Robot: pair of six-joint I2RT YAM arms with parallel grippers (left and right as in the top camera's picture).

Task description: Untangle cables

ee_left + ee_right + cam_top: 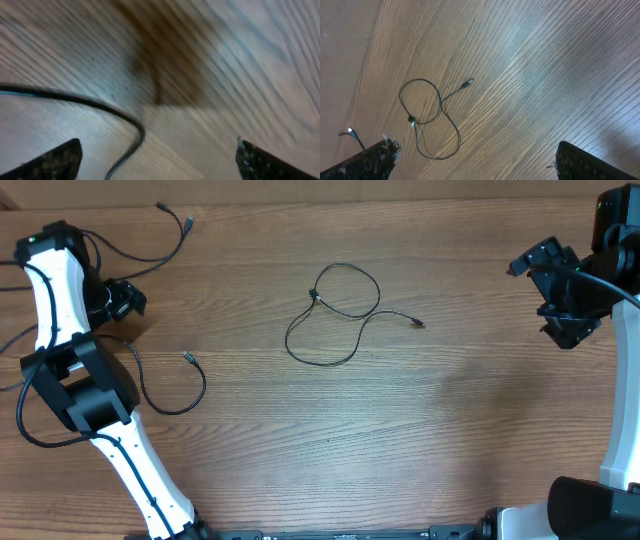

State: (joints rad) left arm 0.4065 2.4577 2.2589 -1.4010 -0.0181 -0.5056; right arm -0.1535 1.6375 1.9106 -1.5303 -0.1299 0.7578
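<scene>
Holding left jaws and right jaws spread wide, empty, at opposite counter [450, 430] edges. Shows looped cable [315, 297] alone mid-counter, second cable [204, 385] and third cable [186, 220] apart beside left arm [60, 290], seemingly laid separately to avoid retangling.

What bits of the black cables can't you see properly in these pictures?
Overhead: the left arm covers where the near-left cable runs, hiding its other end.
Overhead: the middle cable's knot is too small to tell tied from merely crossed.
Left wrist: blurred; the cable there leaves at the edges, no plug seen.
Right wrist: a plug at lower left; its cord vanishes behind the right tool's finger.
</scene>
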